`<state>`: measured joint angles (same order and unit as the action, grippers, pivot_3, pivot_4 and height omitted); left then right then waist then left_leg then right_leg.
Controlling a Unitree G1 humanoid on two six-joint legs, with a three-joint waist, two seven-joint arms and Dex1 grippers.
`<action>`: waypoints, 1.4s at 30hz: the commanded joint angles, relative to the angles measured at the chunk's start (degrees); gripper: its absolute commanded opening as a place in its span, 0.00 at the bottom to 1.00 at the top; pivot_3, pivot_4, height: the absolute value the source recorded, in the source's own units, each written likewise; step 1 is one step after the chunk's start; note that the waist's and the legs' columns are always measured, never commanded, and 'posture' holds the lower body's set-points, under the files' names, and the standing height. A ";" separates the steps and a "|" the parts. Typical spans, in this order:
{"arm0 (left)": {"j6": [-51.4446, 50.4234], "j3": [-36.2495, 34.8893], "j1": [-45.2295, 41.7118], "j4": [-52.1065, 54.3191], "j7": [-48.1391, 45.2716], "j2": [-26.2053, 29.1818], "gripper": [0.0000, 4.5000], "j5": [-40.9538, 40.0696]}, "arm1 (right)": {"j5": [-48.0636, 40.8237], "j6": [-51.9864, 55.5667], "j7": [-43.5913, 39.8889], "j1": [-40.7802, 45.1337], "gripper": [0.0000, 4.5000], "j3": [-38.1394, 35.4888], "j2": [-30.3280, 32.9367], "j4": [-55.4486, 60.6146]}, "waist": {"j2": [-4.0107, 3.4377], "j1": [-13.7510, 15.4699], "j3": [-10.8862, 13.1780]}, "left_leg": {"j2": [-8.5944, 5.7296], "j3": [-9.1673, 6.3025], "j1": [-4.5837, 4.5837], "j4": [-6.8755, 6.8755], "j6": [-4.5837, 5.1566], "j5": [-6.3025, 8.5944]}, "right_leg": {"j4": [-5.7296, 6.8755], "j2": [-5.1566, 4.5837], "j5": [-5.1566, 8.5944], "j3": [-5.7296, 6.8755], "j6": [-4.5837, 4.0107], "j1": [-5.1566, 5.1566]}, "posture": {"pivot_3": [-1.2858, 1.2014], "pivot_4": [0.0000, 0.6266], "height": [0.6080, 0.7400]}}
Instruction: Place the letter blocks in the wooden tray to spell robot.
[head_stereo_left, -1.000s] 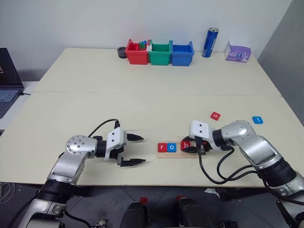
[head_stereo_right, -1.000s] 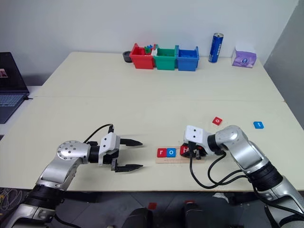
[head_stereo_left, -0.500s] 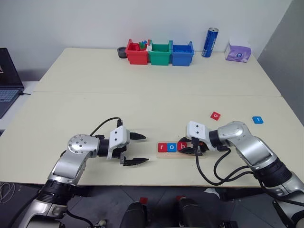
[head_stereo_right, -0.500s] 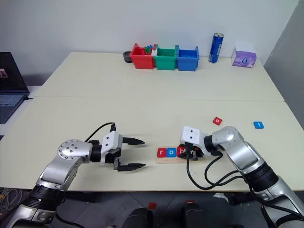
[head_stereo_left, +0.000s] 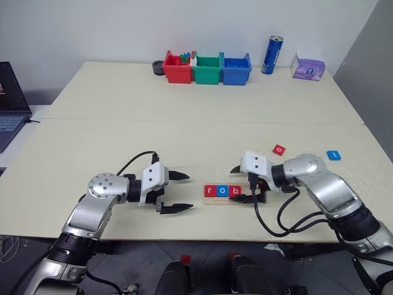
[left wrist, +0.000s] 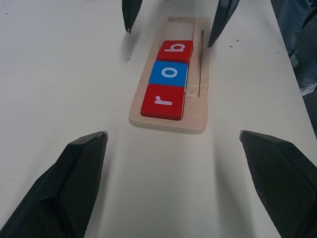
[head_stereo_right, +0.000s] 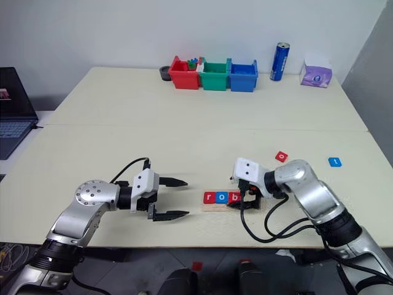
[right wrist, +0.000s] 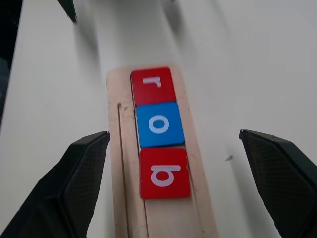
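The wooden tray [head_stereo_left: 221, 201] lies near the table's front edge with three letter blocks side by side in its groove: red r [left wrist: 163, 101], blue o [left wrist: 169, 73] and red b [left wrist: 175, 49]. My right gripper [head_stereo_left: 239, 184] hovers open just above the tray's right end, one finger on each side of the b block [right wrist: 164, 173] and touching nothing. Left of the tray, my left gripper [head_stereo_left: 182, 192] is open and empty, pointing at it. A red o block [head_stereo_left: 279, 149] and a blue t block [head_stereo_left: 333, 155] lie loose on the table to the right.
Red [head_stereo_left: 178, 69], green [head_stereo_left: 207, 69] and blue [head_stereo_left: 236, 69] bins stand in a row at the table's back, with a blue can [head_stereo_left: 271, 55] and a purple tissue pack [head_stereo_left: 307, 67] to their right. A laptop [head_stereo_left: 9, 104] sits off the left edge.
My right gripper has opened off the red b block and risen slightly; the block now rests in the tray beside the blue o. The left arm has stayed still.
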<state>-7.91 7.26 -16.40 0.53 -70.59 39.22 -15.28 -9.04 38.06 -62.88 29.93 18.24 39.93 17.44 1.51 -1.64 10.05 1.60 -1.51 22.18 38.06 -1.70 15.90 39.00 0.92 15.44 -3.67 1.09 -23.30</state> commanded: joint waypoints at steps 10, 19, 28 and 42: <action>2.49 0.05 0.29 -0.40 -0.50 0.00 1.00 0.13 | -3.37 6.70 8.76 -13.15 0.99 -5.69 2.09 13.97 | 0.00 -0.21 0.00 | 0.03 0.04 -0.03 0.00 0.00 0.00 | 0.02 0.04 0.05 -0.04 0.08 0.00 | 0.52 0.24 1.00; 2.98 0.66 0.02 -0.53 -0.43 -0.27 1.00 0.40 | -3.65 9.89 15.25 -15.02 0.48 -5.11 1.16 14.42 | 0.00 -0.17 0.00 | 0.00 0.07 -0.03 0.01 0.00 0.00 | 0.01 0.03 0.15 -0.09 0.25 0.00 | 0.52 0.24 1.00; 2.70 0.90 -0.22 -0.25 -0.07 -0.27 1.00 0.32 | -5.17 11.36 15.94 -14.14 0.01 -3.08 -0.11 14.02 | 0.00 -0.17 0.00 | 0.01 0.07 -0.03 0.01 0.00 0.00 | 0.01 0.04 0.15 -0.08 0.25 0.00 | 0.52 0.24 1.00; 2.24 0.63 0.49 0.83 0.27 0.11 1.00 0.15 | -4.16 12.13 17.57 -9.81 0.01 0.14 -2.94 9.52 | 0.00 -0.17 0.00 | 0.01 0.07 -0.03 0.01 0.00 0.00 | 0.00 0.04 0.15 -0.07 0.26 0.00 | 0.52 0.24 1.00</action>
<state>-5.84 8.25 -16.04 -0.48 -70.55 39.00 -14.96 -12.71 50.13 -45.37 19.01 18.74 37.23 26.08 1.51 -1.82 10.05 1.61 -1.45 22.16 38.07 -1.70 15.90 39.01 0.96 15.58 -3.74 1.34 -23.30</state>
